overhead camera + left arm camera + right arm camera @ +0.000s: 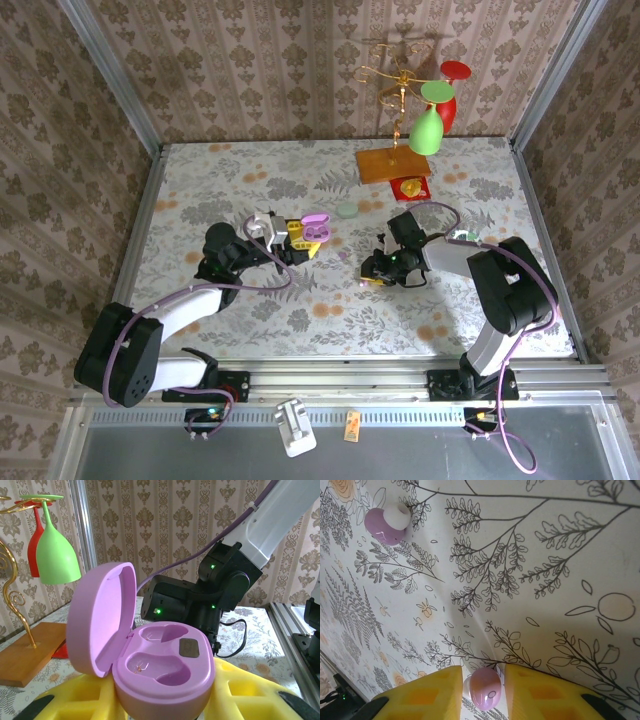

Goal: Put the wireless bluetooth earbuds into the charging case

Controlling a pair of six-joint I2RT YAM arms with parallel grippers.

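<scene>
The left gripper (pixel 300 238) is holding a lilac charging case (pixel 165 675) above the floral table (pixel 250 180), its yellow fingers (pixel 250 695) closed against the case's base. The case is sitting upright with its lid hinged open toward the back, and both earbud wells are showing empty.

To the right of the case and a little nearer the arm bases, the right gripper (pixel 372 275) is reaching down to the tabletop. Its jaws are standing almost closed around one pink-lilac earbud (pixel 485 687), with a finger close on each side; I cannot tell whether they are actually pinching it. A second earbud (pixel 387 522), lilac with a whitish tip, is lying on the table well apart from the first; its place relative to the case is unclear.

Just beyond the case to the right, a mint case (pixel 347 210) is resting on the table.
</scene>
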